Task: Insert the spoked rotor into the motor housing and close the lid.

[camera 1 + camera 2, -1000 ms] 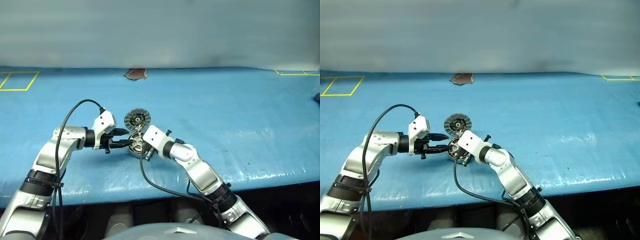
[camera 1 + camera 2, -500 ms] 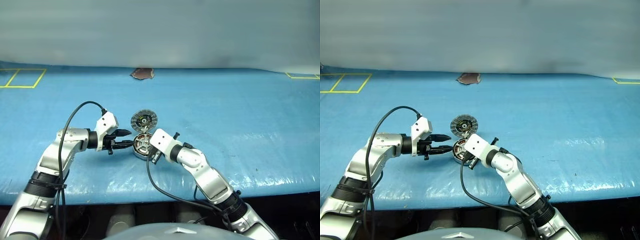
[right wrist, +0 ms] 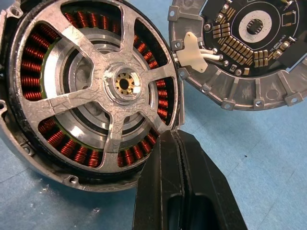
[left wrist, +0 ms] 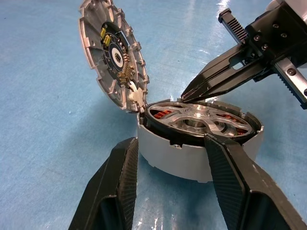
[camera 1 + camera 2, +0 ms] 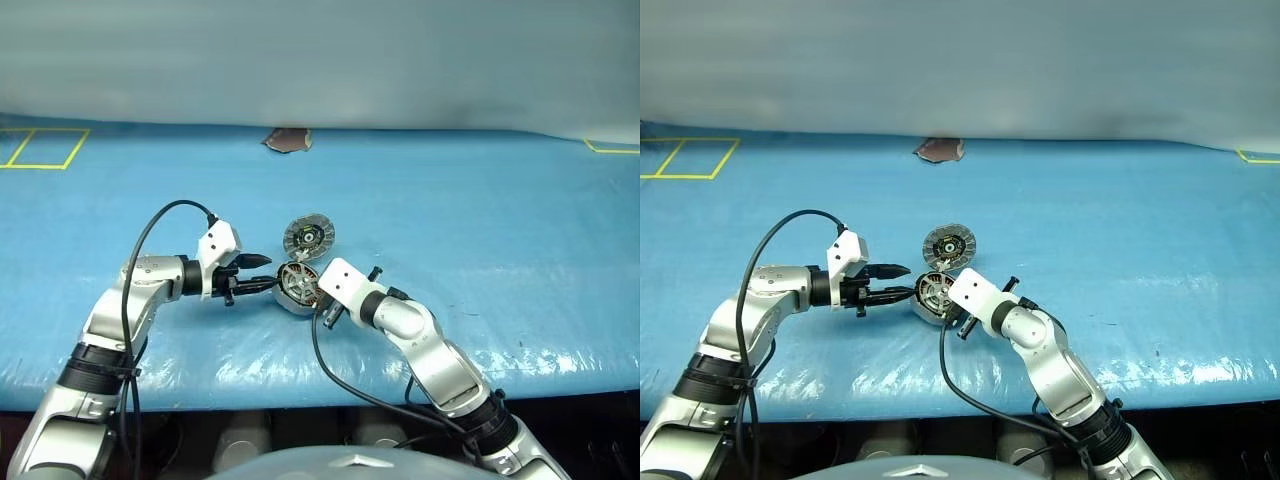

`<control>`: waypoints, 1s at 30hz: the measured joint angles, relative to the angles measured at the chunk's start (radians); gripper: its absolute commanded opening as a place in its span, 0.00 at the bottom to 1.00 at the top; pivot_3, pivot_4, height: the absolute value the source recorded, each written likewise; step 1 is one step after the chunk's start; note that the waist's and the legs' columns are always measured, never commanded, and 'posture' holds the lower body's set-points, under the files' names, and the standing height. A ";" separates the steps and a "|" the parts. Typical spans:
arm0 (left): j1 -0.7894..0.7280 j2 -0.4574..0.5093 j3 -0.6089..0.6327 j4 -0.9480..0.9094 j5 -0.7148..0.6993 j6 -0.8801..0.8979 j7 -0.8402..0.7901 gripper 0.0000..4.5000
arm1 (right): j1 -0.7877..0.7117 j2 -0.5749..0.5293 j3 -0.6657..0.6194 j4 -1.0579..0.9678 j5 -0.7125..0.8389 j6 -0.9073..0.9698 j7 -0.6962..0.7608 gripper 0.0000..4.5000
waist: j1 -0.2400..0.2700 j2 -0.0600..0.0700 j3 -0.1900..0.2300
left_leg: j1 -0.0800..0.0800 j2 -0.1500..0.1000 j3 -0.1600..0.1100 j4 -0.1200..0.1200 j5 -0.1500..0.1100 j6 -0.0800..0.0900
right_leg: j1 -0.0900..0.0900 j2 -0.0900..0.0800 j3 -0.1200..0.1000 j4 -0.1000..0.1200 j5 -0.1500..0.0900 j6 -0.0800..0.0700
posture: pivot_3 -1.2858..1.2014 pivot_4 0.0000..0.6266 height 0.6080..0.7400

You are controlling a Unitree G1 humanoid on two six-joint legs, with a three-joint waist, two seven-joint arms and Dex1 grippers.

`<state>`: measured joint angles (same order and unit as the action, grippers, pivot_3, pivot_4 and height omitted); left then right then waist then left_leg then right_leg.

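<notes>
You can't see the far rim of the motor housing [image 3: 29, 158] in the right wrist view; the picture's edge cuts it off, and the lid [image 3: 249, 52] runs off the edge too. The right gripper [image 3: 180, 158] covers part of the spoked rotor [image 3: 103, 79] rim there.

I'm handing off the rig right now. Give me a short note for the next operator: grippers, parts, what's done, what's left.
Left gripper: open, fingers at the left side of the motor housing on the blue table; contact unclear.
Right gripper: shut, empty, tip at the housing's rim.
Spoked rotor: already in the housing, over the copper windings.
Lid: open, standing up at the housing's far edge, joined at the rim.
Done: rotor inserted.
Left: swing the lid down onto the housing and close it.
</notes>
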<state>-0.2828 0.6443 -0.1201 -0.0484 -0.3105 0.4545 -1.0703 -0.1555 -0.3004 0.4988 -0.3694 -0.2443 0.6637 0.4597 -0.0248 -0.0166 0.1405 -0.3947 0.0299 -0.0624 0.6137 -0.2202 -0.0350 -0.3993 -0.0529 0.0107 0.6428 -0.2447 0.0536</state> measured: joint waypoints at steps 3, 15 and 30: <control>0.012 0.032 0.003 -0.001 -0.007 0.002 -0.005 0.52 | -0.004 0.009 0.001 -0.012 0.006 0.000 0.002 0.00 | -0.003 0.001 0.006 | 0.000 0.000 0.000 0.000 0.000 0.000 | 0.000 0.001 0.000 0.000 0.000 0.000 | 0.52 0.24 1.00; 0.066 0.108 0.043 -0.044 -0.026 0.032 -0.015 0.52 | -0.056 0.034 0.026 -0.037 0.024 -0.001 0.038 0.00 | -0.012 0.001 0.015 | -0.016 0.000 -0.001 0.000 0.000 0.000 | -0.015 0.002 0.001 0.002 0.004 0.007 | 0.52 0.24 1.00; 0.075 0.112 0.072 -0.059 -0.063 0.059 -0.013 0.52 | -0.098 0.107 0.052 0.020 0.095 -0.033 0.060 0.00 | -0.012 0.001 0.016 | -0.016 0.000 -0.001 0.004 0.000 0.000 | -0.014 0.003 0.001 0.003 0.005 0.008 | 0.52 0.24 1.00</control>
<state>-0.2077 0.7560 -0.0486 -0.1071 -0.3735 0.5133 -1.0829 -0.2538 -0.1932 0.5507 -0.3496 -0.1489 0.6312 0.5200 -0.0367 -0.0155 0.1561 -0.4110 0.0304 -0.0631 0.6173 -0.2200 -0.0350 -0.4134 -0.0504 0.0117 0.6461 -0.2396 0.0611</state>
